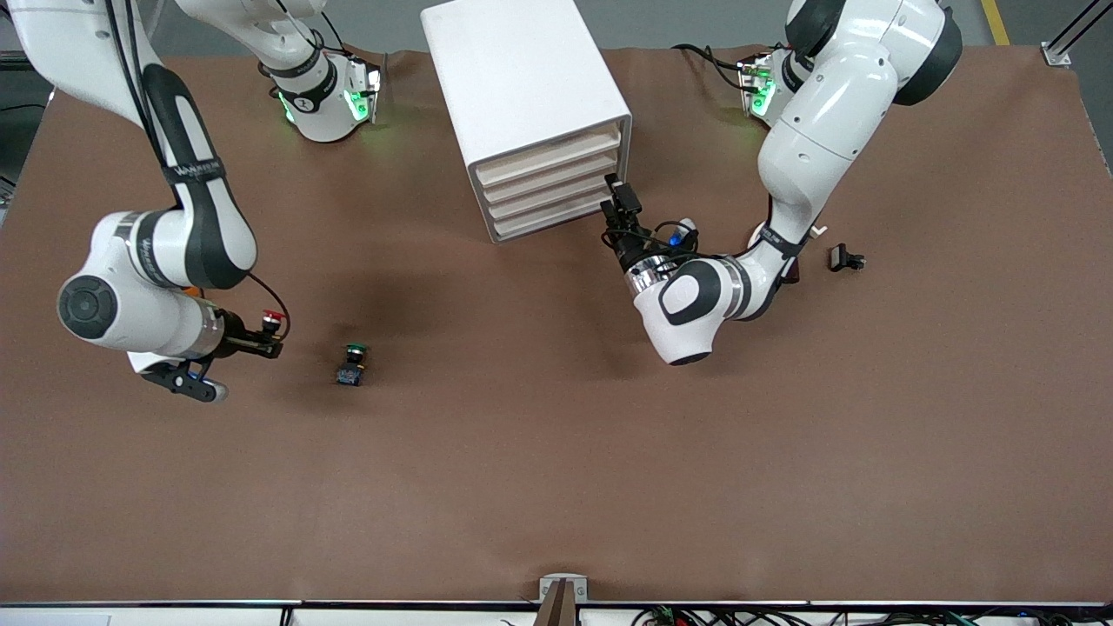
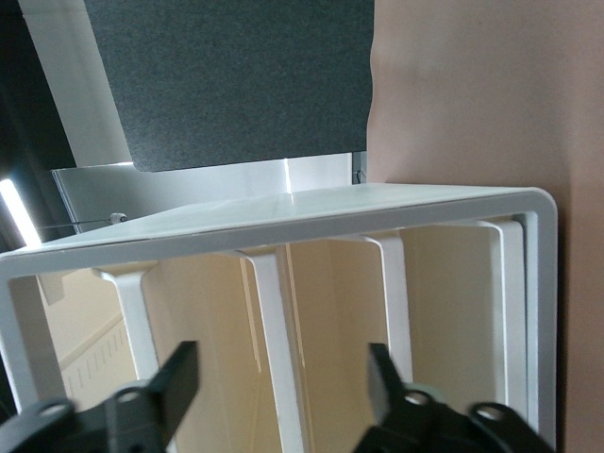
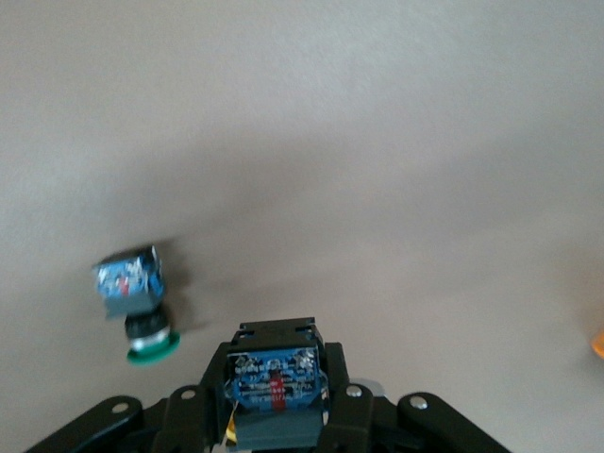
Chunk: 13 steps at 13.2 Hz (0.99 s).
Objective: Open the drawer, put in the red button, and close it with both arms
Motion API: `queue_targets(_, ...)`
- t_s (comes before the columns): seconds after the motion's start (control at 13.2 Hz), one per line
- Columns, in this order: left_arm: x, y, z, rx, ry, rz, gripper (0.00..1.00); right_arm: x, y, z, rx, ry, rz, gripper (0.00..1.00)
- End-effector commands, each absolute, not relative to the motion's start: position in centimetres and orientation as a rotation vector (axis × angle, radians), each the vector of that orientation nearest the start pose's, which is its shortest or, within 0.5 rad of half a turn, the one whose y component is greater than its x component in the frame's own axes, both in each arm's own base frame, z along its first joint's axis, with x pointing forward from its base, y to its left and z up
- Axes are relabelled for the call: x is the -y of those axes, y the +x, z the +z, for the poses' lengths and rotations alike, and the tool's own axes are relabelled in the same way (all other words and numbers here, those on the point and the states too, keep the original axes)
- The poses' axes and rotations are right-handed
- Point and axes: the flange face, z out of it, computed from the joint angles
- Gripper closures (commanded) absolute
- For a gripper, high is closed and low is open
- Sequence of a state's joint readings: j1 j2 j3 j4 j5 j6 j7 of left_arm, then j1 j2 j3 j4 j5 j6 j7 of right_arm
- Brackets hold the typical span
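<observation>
Desk (image 1: 556,452): plain brown, no pattern.
Cabinet (image 1: 522,69): white shell; four drawer fronts cream, top drawer (image 1: 549,156) cream too.
Arms (image 1: 817,139): white with black bands; green lights glowing at bases.
Left tool (image 1: 619,202): black, fingers (image 2: 170,382) black.
Right tool (image 1: 265,341): black.
Red button (image 1: 273,318): red cap; blue block with red mark in right wrist view.
Green button (image 1: 352,363): green cap, black collar, blue block.
Small clip (image 1: 845,258): black.

Brown table (image 1: 556,487), white cabinet (image 1: 513,78), green button (image 1: 352,363), black clip (image 1: 845,258)
</observation>
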<state>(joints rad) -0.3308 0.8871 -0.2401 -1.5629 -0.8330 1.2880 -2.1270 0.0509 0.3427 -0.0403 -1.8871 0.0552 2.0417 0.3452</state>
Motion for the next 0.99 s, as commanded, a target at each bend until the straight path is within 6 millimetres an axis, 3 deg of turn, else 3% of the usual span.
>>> queue_targets(0.0, 38.8, 44.1, 15.6, 1.469, -1.098, 1.472, 0.43, -1.9, 58.5, 35.5, -0.629, -3.058, 0.348, 1.00)
queue_targets(0.3, 39.1, 42.3, 14.9, 1.440, -1.062, 1.442, 0.43, -4.7, 55.4, 42.2, -0.747, -3.050, 0.445, 1.00)
queue_targets(0.53, 38.9, 41.2, 14.6, 1.414, -1.033, 1.428, 0.44, -6.7, 54.5, 46.4, -0.857, -3.043, 0.480, 1.00)
queue_targets(0.91, 39.2, 40.7, 15.1, 1.388, -1.016, 1.411, 0.58, -11.6, 53.5, 52.2, -1.031, -3.037, 0.478, 1.00)
